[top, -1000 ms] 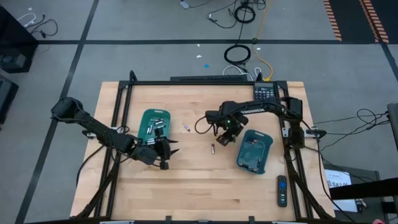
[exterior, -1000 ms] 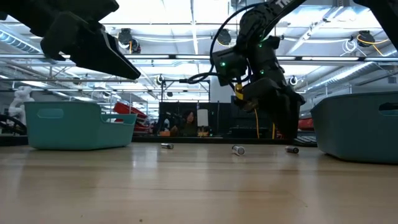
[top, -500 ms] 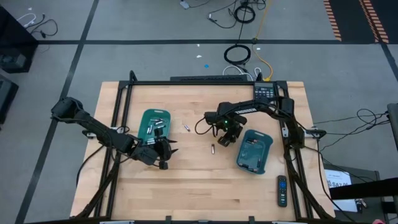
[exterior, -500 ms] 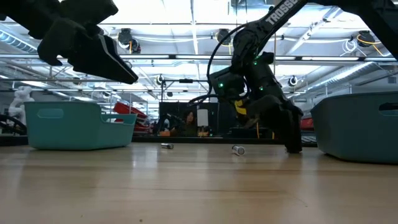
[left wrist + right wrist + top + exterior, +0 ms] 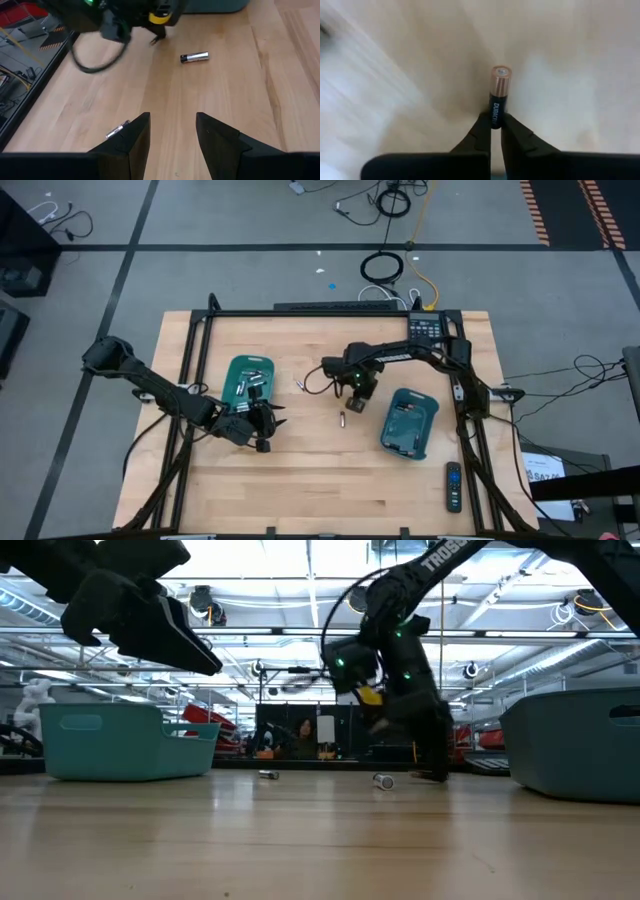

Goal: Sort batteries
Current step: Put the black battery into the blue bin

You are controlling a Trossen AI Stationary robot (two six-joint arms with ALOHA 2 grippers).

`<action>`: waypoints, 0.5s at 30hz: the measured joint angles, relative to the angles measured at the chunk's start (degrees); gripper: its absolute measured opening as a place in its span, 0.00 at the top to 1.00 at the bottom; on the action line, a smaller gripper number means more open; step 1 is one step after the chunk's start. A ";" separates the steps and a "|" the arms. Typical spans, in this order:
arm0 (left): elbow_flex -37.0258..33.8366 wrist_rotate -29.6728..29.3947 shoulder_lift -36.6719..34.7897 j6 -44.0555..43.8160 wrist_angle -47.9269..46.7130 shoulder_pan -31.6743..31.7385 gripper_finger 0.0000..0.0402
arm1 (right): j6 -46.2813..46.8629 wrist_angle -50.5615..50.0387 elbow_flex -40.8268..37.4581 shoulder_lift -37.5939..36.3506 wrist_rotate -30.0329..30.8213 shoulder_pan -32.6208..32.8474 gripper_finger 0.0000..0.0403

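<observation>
My right gripper (image 5: 495, 122) is shut on a dark battery with a copper-coloured end (image 5: 500, 75). In the high view it (image 5: 357, 398) stands at mid-table, between the two teal trays; in the low view its fingers (image 5: 434, 770) reach almost down to the wood. Two silvery batteries (image 5: 299, 386) lie on their sides on the table. My left gripper (image 5: 268, 420) hangs open above the wood beside the left tray (image 5: 246, 380), nothing between its fingers (image 5: 170, 132). My right gripper pinches the battery's dark end (image 5: 495, 114) between its two fingertips. The battery sticks out past the fingertips, in line with the fingers, copper end foremost. The fingers come from above, slanting down. Whether the battery is clear of the wood I cannot tell.
The right teal tray (image 5: 409, 423) stands just right of my right gripper. A calculator (image 5: 427, 328) lies at the far right corner and a black remote (image 5: 453, 486) at the near right. The left wrist view shows both loose batteries (image 5: 194, 57) (image 5: 117, 129).
My right gripper has come down to the table, shut on a dark battery lying there and shifted toward the table's left edge with it. That battery no longer lies by the right tray. The left arm has kept still.
</observation>
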 joint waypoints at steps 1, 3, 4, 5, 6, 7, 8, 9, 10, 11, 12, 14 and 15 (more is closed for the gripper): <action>0.00 0.00 0.00 -0.10 0.00 0.00 0.58 | -0.03 0.08 0.92 -0.15 0.64 0.00 0.99; 0.00 0.00 0.00 -0.18 0.01 0.00 0.58 | -0.18 -1.61 2.69 -0.38 1.54 0.00 0.99; 0.00 0.00 0.00 -0.24 0.03 0.00 0.58 | -0.34 -2.89 3.61 -0.40 2.19 0.03 0.99; 0.00 -0.02 0.00 -0.27 0.02 0.00 0.58 | -0.50 -3.92 4.55 -0.40 2.55 0.11 0.99; 0.00 -0.02 0.00 -0.28 0.00 0.00 0.58 | -0.57 -4.93 5.52 -0.40 2.58 0.17 0.99; 0.00 -0.02 0.00 -0.29 -0.02 0.00 0.58 | -0.57 -6.22 6.53 -0.41 2.89 0.33 1.00; 0.00 -0.02 0.00 -0.29 -0.05 0.00 0.58 | -0.59 -8.14 7.70 -0.56 3.72 0.59 1.00; 0.00 -0.02 0.00 -0.34 -0.06 0.00 0.58 | -0.58 -10.34 8.81 -0.86 4.60 0.99 1.00; 0.00 -0.04 0.00 -0.72 -0.19 0.00 0.58 | -0.54 -12.54 9.98 -1.26 4.92 1.47 1.00; 0.00 -0.04 0.00 -1.22 -0.44 0.00 0.58 | -0.31 -14.72 10.92 -1.97 4.90 1.97 1.00; 0.00 -0.06 0.00 -1.60 -0.79 0.00 0.58 | 0.10 -16.91 11.66 -2.71 4.91 2.69 1.00; 0.00 -0.07 0.00 -2.45 -1.58 -0.02 0.58 | 1.24 -21.50 12.52 -4.80 4.23 4.32 1.00; 0.00 -0.09 0.00 -2.92 -2.15 -0.02 0.58 | 2.04 -22.89 12.65 -5.96 2.93 5.12 1.00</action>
